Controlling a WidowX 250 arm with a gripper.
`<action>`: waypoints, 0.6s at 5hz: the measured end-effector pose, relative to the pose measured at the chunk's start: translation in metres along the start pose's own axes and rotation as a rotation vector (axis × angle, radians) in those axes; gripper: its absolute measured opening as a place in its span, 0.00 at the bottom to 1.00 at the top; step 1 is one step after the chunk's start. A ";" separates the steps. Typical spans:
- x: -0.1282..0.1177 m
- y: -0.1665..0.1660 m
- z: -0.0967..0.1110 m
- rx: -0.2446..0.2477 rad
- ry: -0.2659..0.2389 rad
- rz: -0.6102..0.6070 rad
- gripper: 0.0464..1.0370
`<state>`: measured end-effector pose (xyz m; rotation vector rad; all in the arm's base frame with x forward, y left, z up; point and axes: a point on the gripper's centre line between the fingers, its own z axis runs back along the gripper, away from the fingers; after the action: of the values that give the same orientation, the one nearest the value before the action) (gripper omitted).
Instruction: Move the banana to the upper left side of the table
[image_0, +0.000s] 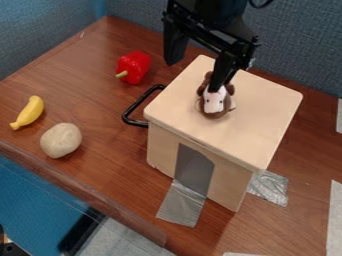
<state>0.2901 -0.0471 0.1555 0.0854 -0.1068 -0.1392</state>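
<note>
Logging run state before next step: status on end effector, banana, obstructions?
End effector open, above wooden box and plush toy. Banana on table, not held. Potato close beside banana, possible snag.

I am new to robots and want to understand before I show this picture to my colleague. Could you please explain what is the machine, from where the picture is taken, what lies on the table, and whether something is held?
The black machine is a robot arm; it comes in from the top edge. Its gripper, a kind of two-finger hand, is open and holds nothing. A fixed camera looks down at a slant on the brown table.

At the left lie a yellow banana, a round beige object and a red pepper. Right of them stands a wooden box with a small plush animal on top. One finger is right at the animal's head; I cannot tell whether they touch.
</note>
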 end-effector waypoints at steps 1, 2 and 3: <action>-0.003 -0.001 -0.009 0.001 0.032 -0.006 0.96; -0.018 0.039 -0.027 0.032 0.085 0.089 0.96; -0.031 0.066 -0.038 0.057 0.117 0.152 0.96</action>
<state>0.2731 0.0257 0.1207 0.1415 -0.0003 0.0211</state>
